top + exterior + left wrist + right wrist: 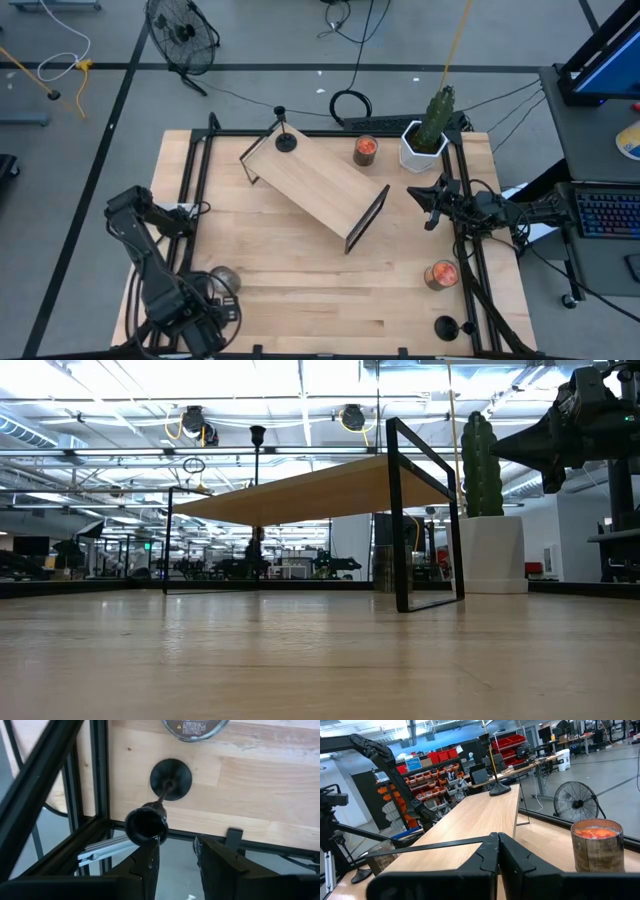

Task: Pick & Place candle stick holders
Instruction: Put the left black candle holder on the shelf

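Three matte-black candle stick holders show. One [285, 140] stands by its disc base on the far end of the wooden shelf [318, 185]. It also shows in the low view [257, 435] and the right wrist view [497, 785]. One [445, 325] stands on the table at the near right corner. One [167, 782] stands by its disc base at the near left corner, hidden under my left arm in the high view. My left gripper [177, 845] is open above it, with the holder's cup just ahead of one fingertip. My right gripper [418, 195] is shut and empty, raised beside the shelf's right end. My left gripper comes at the near-left holder from above. The holder's cup [146, 824] stands right at the tip of one finger [150, 852], outside the gap. I cannot tell whether they touch. The holder stands upright on the table.
Two orange candle jars [366, 150] [440, 273] stand on the table, and a glass jar [222, 280] sits near my left gripper. A white pot with a green plant [425, 140] stands at the far right. A black frame rail [100, 780] borders the table.
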Motion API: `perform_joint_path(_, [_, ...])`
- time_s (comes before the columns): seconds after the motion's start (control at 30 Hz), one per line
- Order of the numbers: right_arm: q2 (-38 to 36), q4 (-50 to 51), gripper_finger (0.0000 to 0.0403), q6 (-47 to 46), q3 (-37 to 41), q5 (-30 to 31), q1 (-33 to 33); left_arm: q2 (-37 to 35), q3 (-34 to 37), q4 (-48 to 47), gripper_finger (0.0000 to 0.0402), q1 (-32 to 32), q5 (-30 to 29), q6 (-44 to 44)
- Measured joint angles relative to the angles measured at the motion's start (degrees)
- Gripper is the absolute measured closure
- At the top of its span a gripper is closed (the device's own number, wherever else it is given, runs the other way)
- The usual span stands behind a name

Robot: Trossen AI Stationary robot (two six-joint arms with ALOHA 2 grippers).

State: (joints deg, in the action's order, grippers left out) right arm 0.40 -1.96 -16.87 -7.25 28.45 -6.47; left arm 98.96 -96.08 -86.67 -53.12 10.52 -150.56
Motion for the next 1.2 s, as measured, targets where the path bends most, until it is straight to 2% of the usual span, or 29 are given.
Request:
perform_joint_path(0.3, [0.0, 0.0, 0.0399, 0.0, 0.0, 0.0, 0.0, 0.1, 3.7, 4.5, 0.0266, -0.1, 0.2, 0.2])
perform_joint_path(0.87, [0.0, 0.0, 0.0399, 0.0, 0.0, 0.0, 0.0, 0.1, 3.7, 1.5, 0.0266, -0.3, 0.6, 3.3])
perform_joint_path(1.07, [0.0, 0.0, 0.0399, 0.0, 0.0, 0.0, 0.0, 0.0, 5.4, 1.0, 0.0266, -0.3, 4.4, 3.5])
perform_joint_path(1.2, [0.0, 0.0, 0.0399, 0.0, 0.0, 0.0, 0.0, 0.0, 9.1, 5.7, 0.0266, -0.3, 6.3, 4.4])
